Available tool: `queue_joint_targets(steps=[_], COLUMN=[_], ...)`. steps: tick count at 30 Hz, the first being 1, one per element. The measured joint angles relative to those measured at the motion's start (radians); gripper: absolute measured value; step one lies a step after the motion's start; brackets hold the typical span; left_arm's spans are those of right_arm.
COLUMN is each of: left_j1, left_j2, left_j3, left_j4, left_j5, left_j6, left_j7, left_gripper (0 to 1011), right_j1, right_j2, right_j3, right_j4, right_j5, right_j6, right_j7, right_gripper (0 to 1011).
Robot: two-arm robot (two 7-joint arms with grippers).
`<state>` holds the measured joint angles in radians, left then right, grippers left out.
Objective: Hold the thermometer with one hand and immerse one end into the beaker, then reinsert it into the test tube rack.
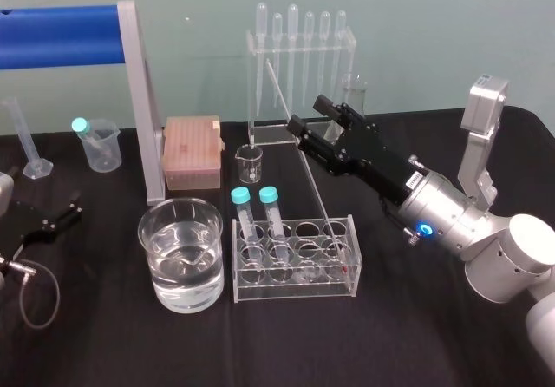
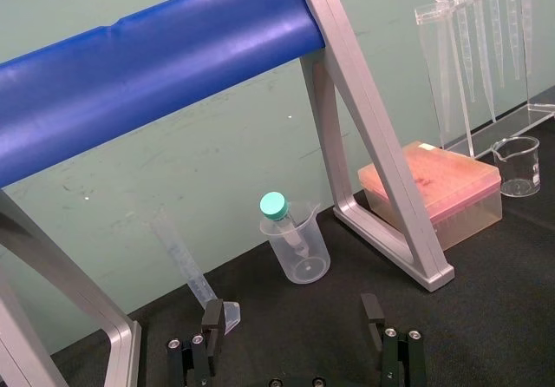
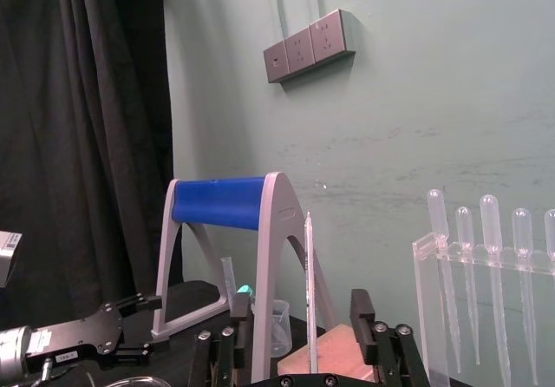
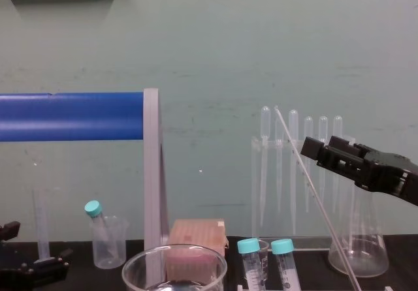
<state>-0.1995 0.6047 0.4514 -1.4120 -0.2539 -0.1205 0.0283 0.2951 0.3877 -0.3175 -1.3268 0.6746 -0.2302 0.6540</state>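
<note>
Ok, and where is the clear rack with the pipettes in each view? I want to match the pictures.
Head view: pipette rack at the back, centre, beyond the right gripper.
Left wrist view: pipette rack behind the small glass beaker.
Right wrist view: pipette rack past the thermometer, away from the blue bar.
Chest view: pipette rack right of centre, behind the thermometer.
Shared landmark: the blue bar, in all four views.

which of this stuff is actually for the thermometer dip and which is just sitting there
In the job: thermometer, big beaker, tube rack, right gripper open around the thermometer.

Just lying about: pipette stand, small beaker, pink box, measuring cylinder, blue bar; left gripper idle at left.
</note>
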Motion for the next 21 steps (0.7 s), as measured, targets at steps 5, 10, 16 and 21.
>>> queue_joint_targets(steps=[5,10,16,21], left_j1=[0.000,0.000,0.000,0.000], left_j2=[0.000,0.000,0.000,0.000], left_j3=[0.000,0.000,0.000,0.000], left_j4=[0.000,0.000,0.000,0.000], left_j5=[0.000,0.000,0.000,0.000], left_j6=[0.000,0.000,0.000,0.000], left_j7=[0.000,0.000,0.000,0.000], left_gripper=[1008,1008,1008,1008], right_j1=[0.000,0.000,0.000,-0.011], right_j2=[0.000,0.000,0.000,0.004], right_j3=[0.000,0.000,0.000,0.005], right_j4=[0.000,0.000,0.000,-0.027], right_j5=[0.000,0.000,0.000,-0.018], right_j6=[0.000,-0.001,-0.001,0.004], right_j7=[0.000,0.000,0.000,-0.042], right_gripper=[864,1000,1002,1002])
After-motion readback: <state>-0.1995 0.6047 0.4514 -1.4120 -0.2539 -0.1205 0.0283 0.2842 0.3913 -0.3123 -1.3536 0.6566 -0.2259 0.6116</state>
